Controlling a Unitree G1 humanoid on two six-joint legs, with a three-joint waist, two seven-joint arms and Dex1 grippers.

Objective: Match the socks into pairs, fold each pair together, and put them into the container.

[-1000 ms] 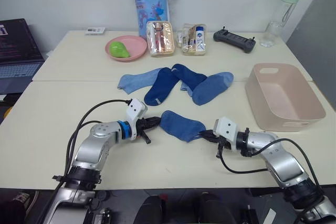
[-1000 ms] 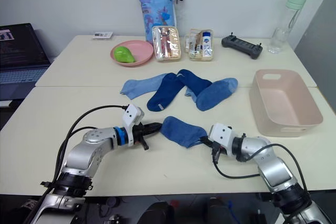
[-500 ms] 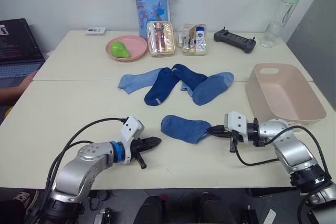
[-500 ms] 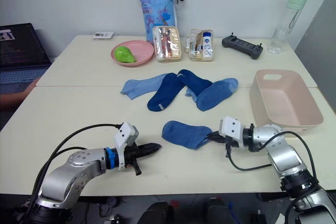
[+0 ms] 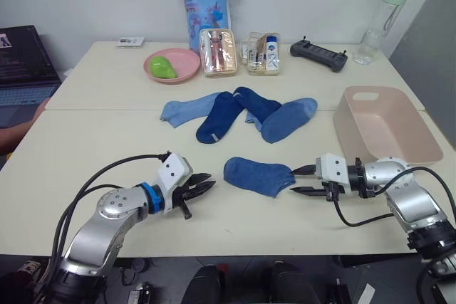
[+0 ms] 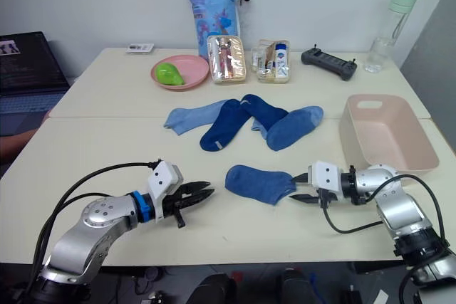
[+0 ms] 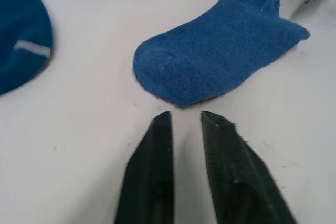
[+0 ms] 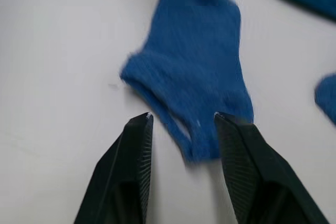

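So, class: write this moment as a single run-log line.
left gripper: open, empty | right gripper: open, empty | blue sock: flat between them | container: empty

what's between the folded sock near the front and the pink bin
Only the right gripper and its arm lie on that line: the gripper is open at the folded sock's end, with the pink bin beyond it. Otherwise bare table.

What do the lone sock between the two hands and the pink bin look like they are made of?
The lone sock looks like soft knit fabric: the left wrist view shows a fuzzy, finely looped matte surface, slumped flat with soft edges. The pink bin looks like moulded plastic: smooth, even-coloured walls, rounded corners, a crisp handle slot and a faint sheen. It could be another rigid material, but nothing suggests so.
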